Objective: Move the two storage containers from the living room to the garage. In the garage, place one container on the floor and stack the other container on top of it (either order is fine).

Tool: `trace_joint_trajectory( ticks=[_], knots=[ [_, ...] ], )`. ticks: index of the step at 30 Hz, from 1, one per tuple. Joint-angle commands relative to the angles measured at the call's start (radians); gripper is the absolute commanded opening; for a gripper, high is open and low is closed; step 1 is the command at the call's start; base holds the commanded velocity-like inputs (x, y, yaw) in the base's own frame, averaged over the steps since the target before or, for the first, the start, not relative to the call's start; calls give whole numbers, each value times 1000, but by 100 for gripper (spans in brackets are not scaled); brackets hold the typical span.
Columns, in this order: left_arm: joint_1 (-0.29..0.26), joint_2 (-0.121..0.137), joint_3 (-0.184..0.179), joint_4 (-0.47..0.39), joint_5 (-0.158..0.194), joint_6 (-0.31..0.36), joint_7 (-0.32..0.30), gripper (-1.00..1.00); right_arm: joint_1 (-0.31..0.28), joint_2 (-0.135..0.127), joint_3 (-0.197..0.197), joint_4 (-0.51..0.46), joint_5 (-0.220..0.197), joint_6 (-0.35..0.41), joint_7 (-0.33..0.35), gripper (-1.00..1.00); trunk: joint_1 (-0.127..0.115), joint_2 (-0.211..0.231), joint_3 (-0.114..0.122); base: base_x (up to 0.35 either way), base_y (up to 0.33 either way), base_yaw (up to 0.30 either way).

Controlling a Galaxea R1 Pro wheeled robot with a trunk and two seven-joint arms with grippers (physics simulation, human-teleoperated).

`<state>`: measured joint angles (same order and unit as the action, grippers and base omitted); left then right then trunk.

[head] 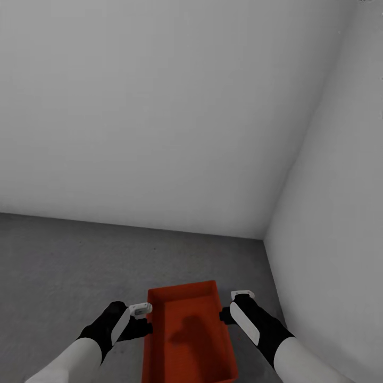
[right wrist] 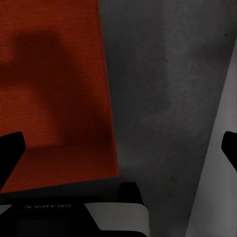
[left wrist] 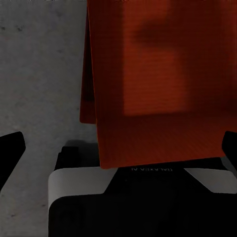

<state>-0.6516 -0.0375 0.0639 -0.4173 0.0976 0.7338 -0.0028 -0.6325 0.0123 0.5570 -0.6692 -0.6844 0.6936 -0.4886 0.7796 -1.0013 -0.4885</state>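
Orange-red storage container [head: 189, 332], upright, above grey floor [head: 69, 266].

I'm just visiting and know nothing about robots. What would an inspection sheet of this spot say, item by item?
Surface: dark grey speckled concrete floor, in a corner of the room.
Job's things: one orange-red storage container, open side up, between the two arms; whether it rests on the second container or is held above it cannot be told. Second container seen beneath it, its edge sticking out at the left.
Clutter: nothing seen.
End effectors: left end effector at the container's left wall, right end effector at its right wall; both wrist views show the fingers spread wide, the container wall between them.
Cables: nothing seen.
Surroundings: plain grey-white walls meeting in a corner at the right.
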Motion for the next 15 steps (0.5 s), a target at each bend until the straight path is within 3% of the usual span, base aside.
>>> trace_joint_trajectory(
  ticks=[1,15],
  knots=[
    [0,-1,7,-1,2,6,0,100,-1,-1,4,-1,-11,1,-10,100,0,-1,0,0,0,0],
    [0,-1,5,-1,2,6,0,100,-1,-2,4,-1,-11,1,-10,100,0,-1,2,0,0,0]
  ],
)
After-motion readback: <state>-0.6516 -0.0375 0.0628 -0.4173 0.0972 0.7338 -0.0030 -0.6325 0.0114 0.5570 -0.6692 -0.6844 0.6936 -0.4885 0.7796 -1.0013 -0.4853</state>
